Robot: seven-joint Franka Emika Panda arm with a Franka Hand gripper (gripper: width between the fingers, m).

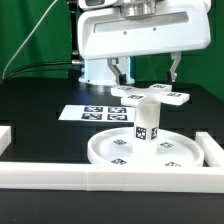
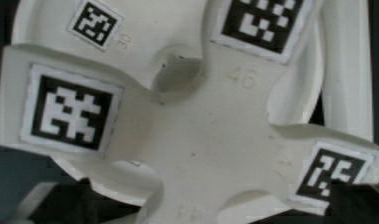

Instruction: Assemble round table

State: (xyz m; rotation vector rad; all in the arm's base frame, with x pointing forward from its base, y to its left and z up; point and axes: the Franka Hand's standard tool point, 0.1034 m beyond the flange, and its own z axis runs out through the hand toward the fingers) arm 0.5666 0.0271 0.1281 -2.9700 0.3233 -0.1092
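Note:
The big round rimmed disc (image 1: pixel 112 150) lies on the black table near the front. The short thick leg (image 1: pixel 146 126) stands upright on its middle. The cross-shaped foot piece (image 1: pixel 150 95) lies flat on top of the leg. My gripper (image 1: pixel 148 80) hangs just above the foot piece, its two fingers spread wide, one over each side arm, holding nothing. In the wrist view the foot piece (image 2: pixel 186 120) fills the picture from very close, with tags on its arms. My fingertips show in its bottom corners.
The marker board (image 1: pixel 92 113) lies flat behind the disc toward the exterior view's left. White border rails run along the front (image 1: pixel 100 180), the exterior view's right (image 1: pixel 211 150) and its left (image 1: pixel 5 135).

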